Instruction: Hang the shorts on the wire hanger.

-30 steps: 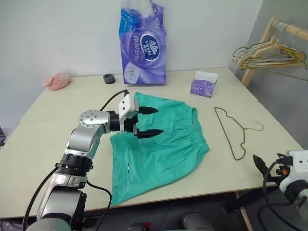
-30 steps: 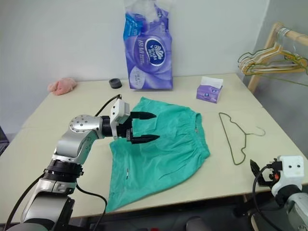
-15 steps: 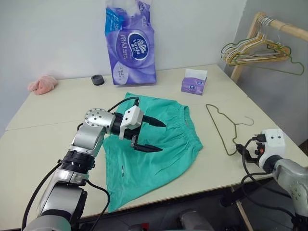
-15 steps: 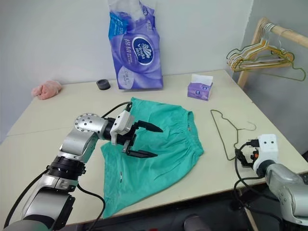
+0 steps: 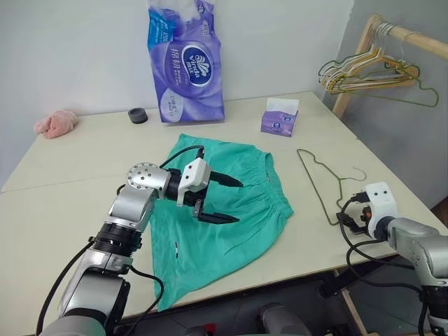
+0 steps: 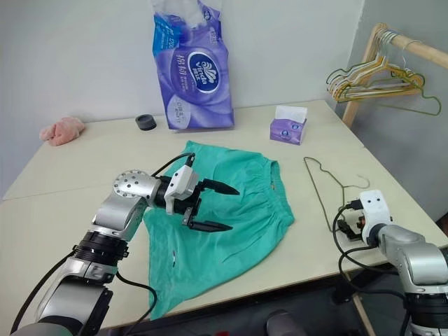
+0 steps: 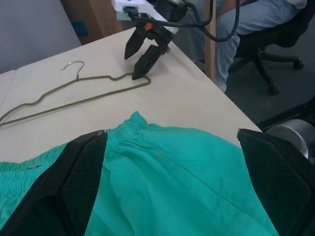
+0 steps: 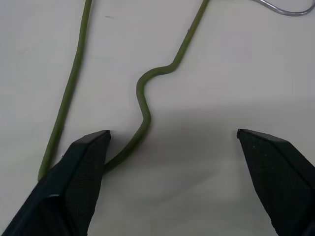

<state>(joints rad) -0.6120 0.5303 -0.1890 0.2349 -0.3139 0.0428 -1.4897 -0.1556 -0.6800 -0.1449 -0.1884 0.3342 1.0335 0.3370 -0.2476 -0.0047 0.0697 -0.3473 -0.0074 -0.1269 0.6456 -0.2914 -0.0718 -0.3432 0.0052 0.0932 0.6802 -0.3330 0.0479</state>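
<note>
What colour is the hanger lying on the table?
Olive green with a silvery hook, clearest in the right wrist view.

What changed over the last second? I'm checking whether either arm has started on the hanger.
The right gripper came forward from the table edge to the hanger's near corner, fingers open, not yet gripping it. The left gripper stayed open over the shorts. Shorts and hanger lie unmoved.

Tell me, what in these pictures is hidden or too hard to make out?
- Shorts: the left gripper and its arm cover part of the cloth in the head views.
- Wire hanger: the right wrist view cuts off most of it at the edges; the right gripper hides its near corner in the head views.
- Seated person: cut off by the left wrist view's edge.
</note>
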